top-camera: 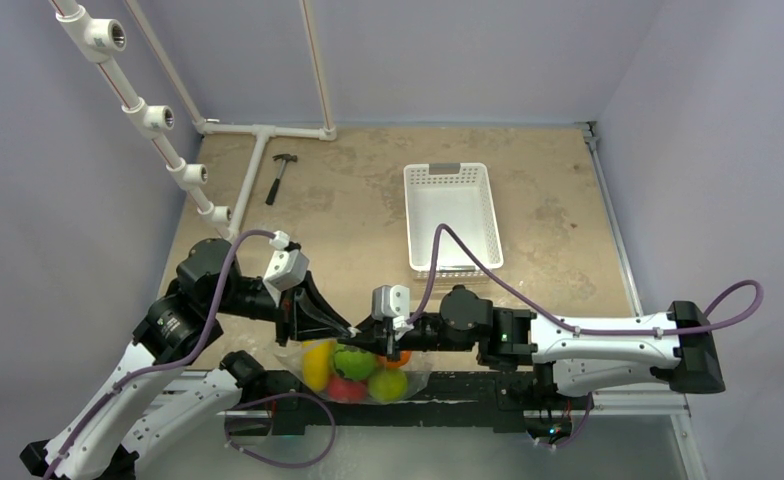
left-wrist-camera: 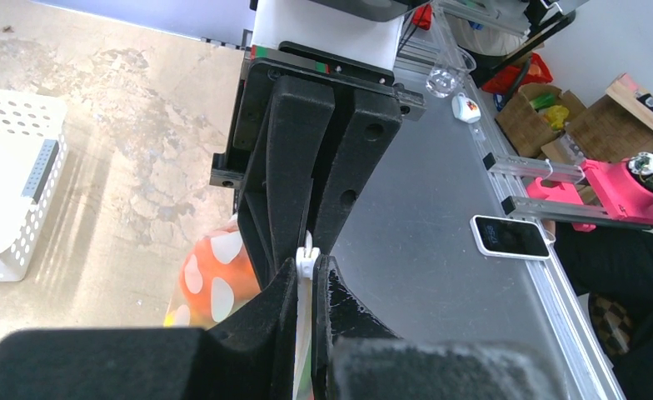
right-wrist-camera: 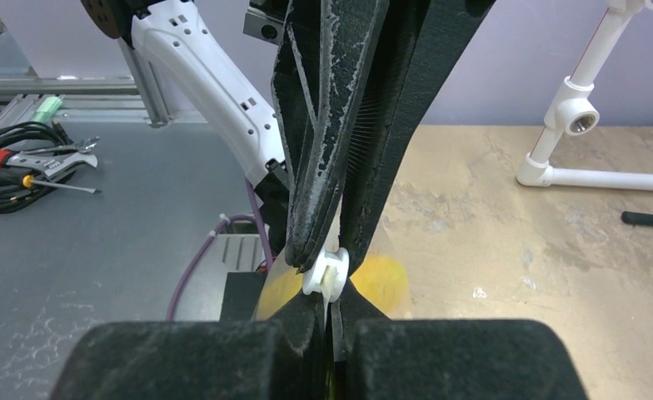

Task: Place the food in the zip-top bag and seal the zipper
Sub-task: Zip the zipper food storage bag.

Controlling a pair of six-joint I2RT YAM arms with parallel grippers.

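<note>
The left arm's fingers (left-wrist-camera: 277,312) are pinched together at the bag's mouth, with a small white plastic slider (left-wrist-camera: 306,254) seated at their tips. The right arm's fingers (right-wrist-camera: 361,315) are likewise clamped flat, tip to tip with the left ones. Both pairs are judged to grip the thin clear plastic zipper strip (left-wrist-camera: 305,333), which is largely hidden between them. Which pair actually holds the slider cannot be told.

Just below the fingers, the clear crinkly zip-top bag lies at the near edge of the sandy tabletop (top-camera: 548,200), between the two arm bases. The glossy toy fruits (top-camera: 356,362), yellow, green, red and orange, are seen inside it. No fruit is seen in the white slotted plastic basket (top-camera: 488,215) farther back, so loading is judged finished and the sealing step is in hand.

For the next move, one end of the zipper would have to be held steady while the slider is drawn straight along it, with the strip kept taut so the soft film does not bunch.

The fruits bulge close under the mouth and could keep its two sides apart. Little room is left between the crowded fingers. A small dark hammer (top-camera: 281,178) and a white pipe frame (top-camera: 258,131) lie at the far left, well apart, and are judged no obstacle.
</note>
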